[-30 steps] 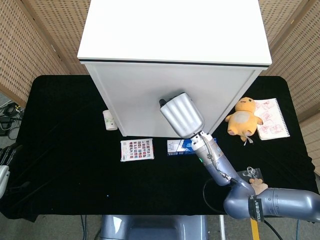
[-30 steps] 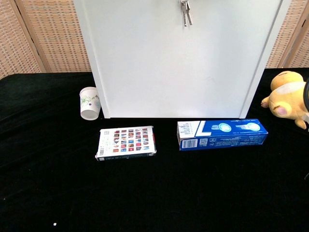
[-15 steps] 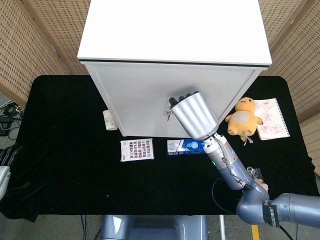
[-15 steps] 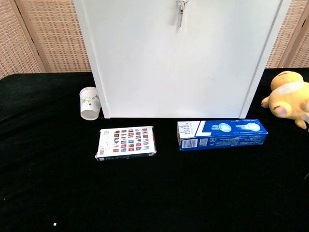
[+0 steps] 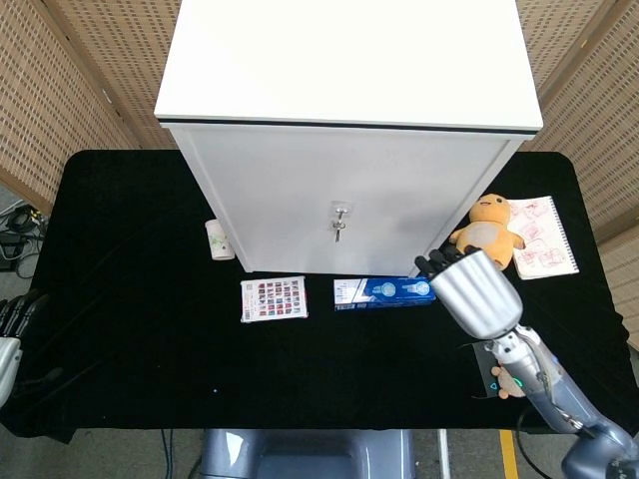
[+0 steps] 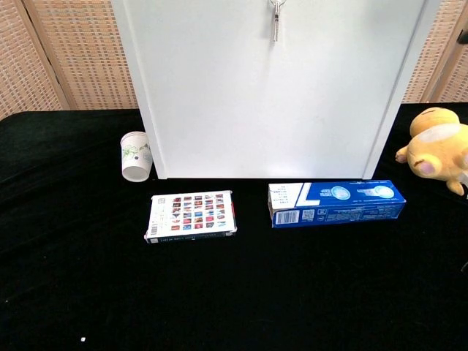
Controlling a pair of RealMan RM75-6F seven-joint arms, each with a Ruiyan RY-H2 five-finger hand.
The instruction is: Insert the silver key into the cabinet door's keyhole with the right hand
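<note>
- The key (image 5: 339, 222) sits in the keyhole on the cabinet (image 5: 339, 190) door, with a second key dangling from its ring; the chest view shows the bunch (image 6: 276, 18) hanging straight down.
- The right hand (image 5: 469, 289) hovers high to the right of the door, above the right end of the blue box (image 5: 384, 290) and well apart from the key. It holds nothing that I can see; only dark fingertips (image 5: 431, 264) peek past the silver wrist shell, so I cannot tell how the fingers lie.
- The left hand (image 5: 10, 324) rests at the table's left edge, idle; I cannot tell its finger pose either.
- By my judgement the insertion looks done. The step in hand is a clean retreat: move away from the door, clear of the box and the plush toy (image 5: 486, 235).
</note>
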